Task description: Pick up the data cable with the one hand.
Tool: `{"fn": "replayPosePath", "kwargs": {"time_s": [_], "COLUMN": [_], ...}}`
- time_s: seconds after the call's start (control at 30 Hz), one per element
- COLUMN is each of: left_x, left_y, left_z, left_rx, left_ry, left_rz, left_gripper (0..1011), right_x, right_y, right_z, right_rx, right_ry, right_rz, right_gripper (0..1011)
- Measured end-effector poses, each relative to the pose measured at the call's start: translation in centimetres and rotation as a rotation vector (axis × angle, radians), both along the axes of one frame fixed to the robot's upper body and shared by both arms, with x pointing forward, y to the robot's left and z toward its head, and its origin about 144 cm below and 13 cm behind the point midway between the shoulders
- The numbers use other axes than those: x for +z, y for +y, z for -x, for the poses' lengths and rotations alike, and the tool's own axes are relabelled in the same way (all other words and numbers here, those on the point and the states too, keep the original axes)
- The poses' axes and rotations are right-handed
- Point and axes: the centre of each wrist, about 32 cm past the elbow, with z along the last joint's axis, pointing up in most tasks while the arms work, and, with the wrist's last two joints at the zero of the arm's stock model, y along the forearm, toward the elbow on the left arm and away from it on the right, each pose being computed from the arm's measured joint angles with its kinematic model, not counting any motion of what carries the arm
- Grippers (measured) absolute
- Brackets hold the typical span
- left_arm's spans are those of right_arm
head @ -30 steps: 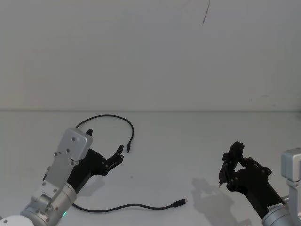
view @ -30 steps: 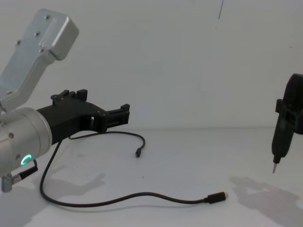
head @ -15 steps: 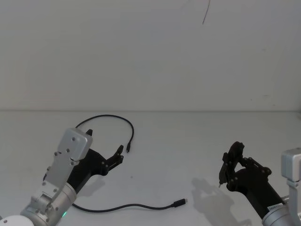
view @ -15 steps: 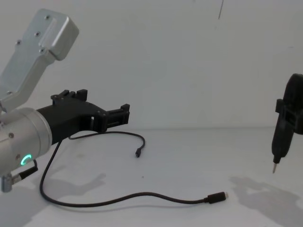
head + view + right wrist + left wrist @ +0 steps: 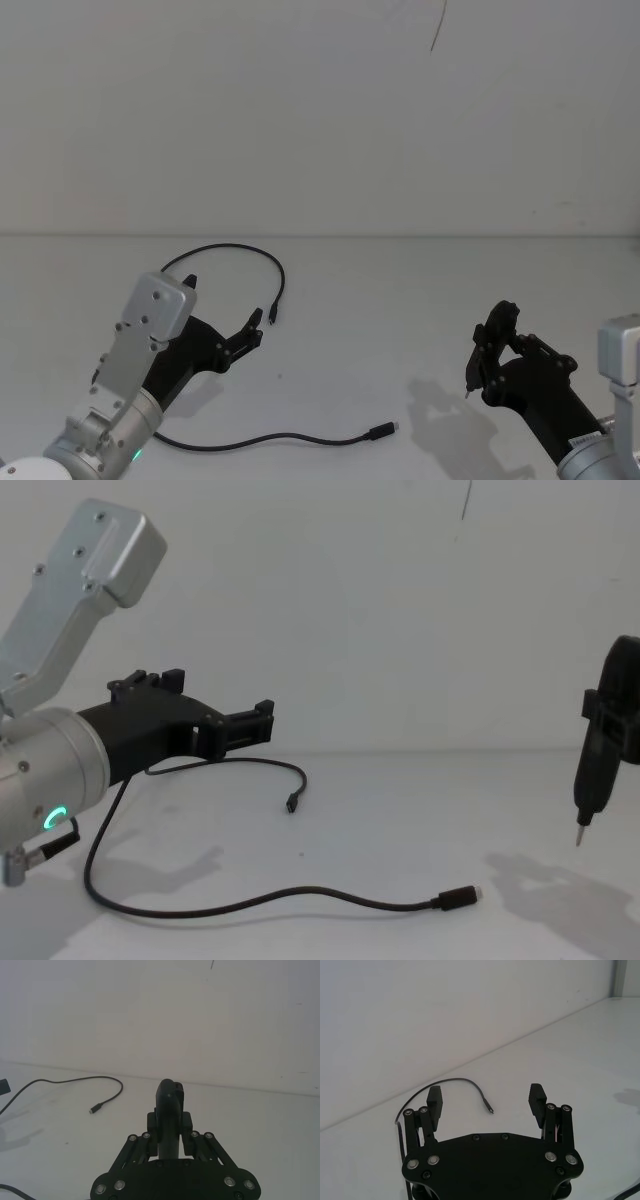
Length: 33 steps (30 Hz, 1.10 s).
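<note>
While my left gripper (image 5: 486, 1095) hangs above the left part of the counter (image 5: 400, 300), its fingers (image 5: 434, 1096) are spread wide and hold nothing.

Position of the data cable (image 5: 300, 889): slack on the counter's left half, untouched.
- One run arcs toward the back edge and curls round to a small dark plug (image 5: 291, 804), which lies just ahead of my open fingers and below them.
- The other run passes under my arm, bends along the left side, then snakes along the front to the silvery-tipped plug (image 5: 460, 896) near the middle.

Handling, as I judge it:
- Light, thin and limp. It will sag from any single hold, and both ends will trail.
- The round jacket looks smooth, so it may slide between flat pads.
- It lies flush with the surface, so my pads must come right down to the counter before closing.

Best hold, I think: the cord just behind the near plug, where the stiffer collar gives the pads something to stop against.

Room:
- Bare counter ahead and toward the middle.
- The wall rises at the back edge, beyond the arc.
- My right gripper (image 5: 482, 355) is parked raised near the right edge, well apart from the cable.
- Lifting straight up looks unobstructed.
</note>
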Motion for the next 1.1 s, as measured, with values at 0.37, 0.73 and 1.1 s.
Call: {"fn": "replayPosePath", "kwargs": {"time_s": [0.37, 0.73, 1.1], "left_x": [0.0, 0.19, 0.78], "left_y": [0.0, 0.08, 0.86], "left_z": [0.0, -0.21, -0.94], "left_rx": [0.0, -0.049, -0.17], "left_ry": [0.0, 0.014, 0.063], "left_rz": [0.0, -0.007, -0.032], "left_gripper": [1002, 1002, 1001], "right_x": [0.0, 0.0, 0.0], "right_y": [0.0, 0.0, 0.0], "right_z": [0.0, 0.0, 0.0], "right_rx": [0.0, 0.0, 0.0], "right_ry": [0.0, 0.0, 0.0], "right_rz": [0.0, 0.0, 0.0], "right_gripper": [263, 263, 263]}}
